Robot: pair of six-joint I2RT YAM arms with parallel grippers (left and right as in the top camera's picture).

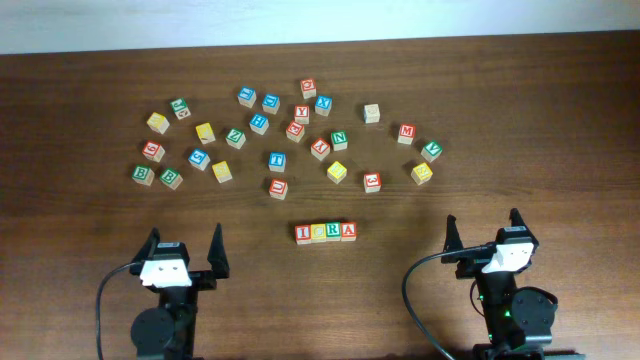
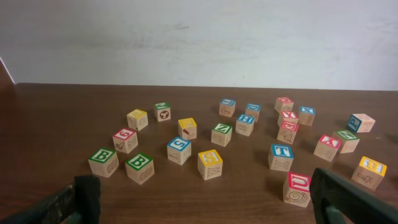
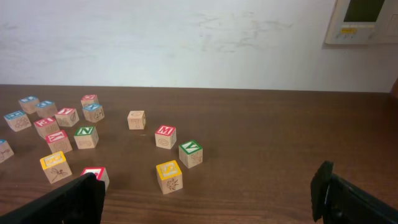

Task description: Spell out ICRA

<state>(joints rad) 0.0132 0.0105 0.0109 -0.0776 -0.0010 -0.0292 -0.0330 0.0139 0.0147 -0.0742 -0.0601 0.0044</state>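
Note:
A row of wooden letter blocks (image 1: 326, 232) lies near the table's front middle in the overhead view; its end letters read I and A, the middle ones are too small to read surely. My left gripper (image 1: 183, 250) is open and empty at the front left. My right gripper (image 1: 483, 232) is open and empty at the front right. Both are well apart from the row. The row is out of both wrist views. The left fingers (image 2: 205, 202) and right fingers (image 3: 208, 199) frame bare table.
Several loose letter blocks are scattered in an arc across the far half of the table (image 1: 560, 120), from green B blocks (image 1: 143, 175) at the left to a yellow block (image 1: 421, 173) at the right. A red block (image 2: 297, 188) lies near my left gripper's right finger.

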